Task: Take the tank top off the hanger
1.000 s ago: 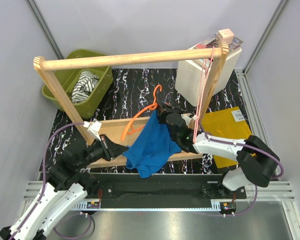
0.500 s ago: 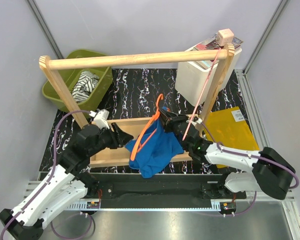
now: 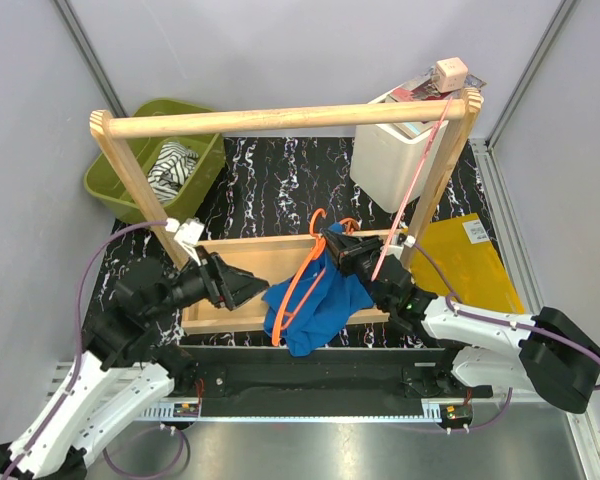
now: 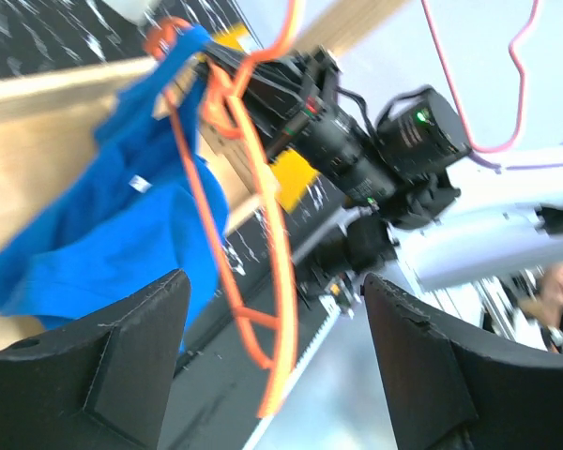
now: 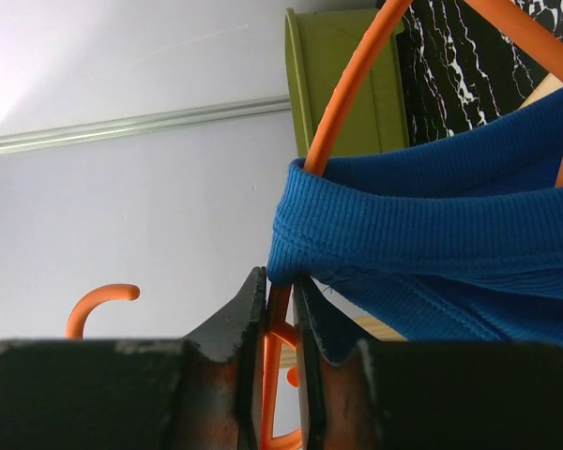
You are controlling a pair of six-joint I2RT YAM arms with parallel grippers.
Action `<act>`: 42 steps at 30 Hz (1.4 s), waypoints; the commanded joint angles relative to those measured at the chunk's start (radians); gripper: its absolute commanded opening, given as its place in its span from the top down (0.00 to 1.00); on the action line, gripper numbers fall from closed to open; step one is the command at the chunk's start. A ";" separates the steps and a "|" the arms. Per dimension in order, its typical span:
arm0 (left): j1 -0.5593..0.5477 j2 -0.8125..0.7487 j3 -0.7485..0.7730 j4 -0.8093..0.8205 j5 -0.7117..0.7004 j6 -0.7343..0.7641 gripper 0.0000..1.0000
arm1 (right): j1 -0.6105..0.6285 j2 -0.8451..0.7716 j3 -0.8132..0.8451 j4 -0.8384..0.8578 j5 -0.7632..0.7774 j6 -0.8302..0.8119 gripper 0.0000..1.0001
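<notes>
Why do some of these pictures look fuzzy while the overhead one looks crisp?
Top view: evenly lit and sharp, mild glare on the near metal strip. Left wrist view: soft blur throughout, the bright orange plastic hanger smeared. Right wrist view: the ribbed hem of the bright-blue cloth tank top is crisp, while the right gripper's fingers are out of focus.

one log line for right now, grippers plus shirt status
left gripper: open, empty, beside tank top | right gripper: shut on hanger near hook | tank top: strap on hanger, not off yet
</notes>
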 commanded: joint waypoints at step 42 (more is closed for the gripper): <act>-0.409 0.200 0.071 0.075 -0.411 -0.031 1.00 | -0.013 -0.144 -0.076 0.039 -0.133 -0.098 0.81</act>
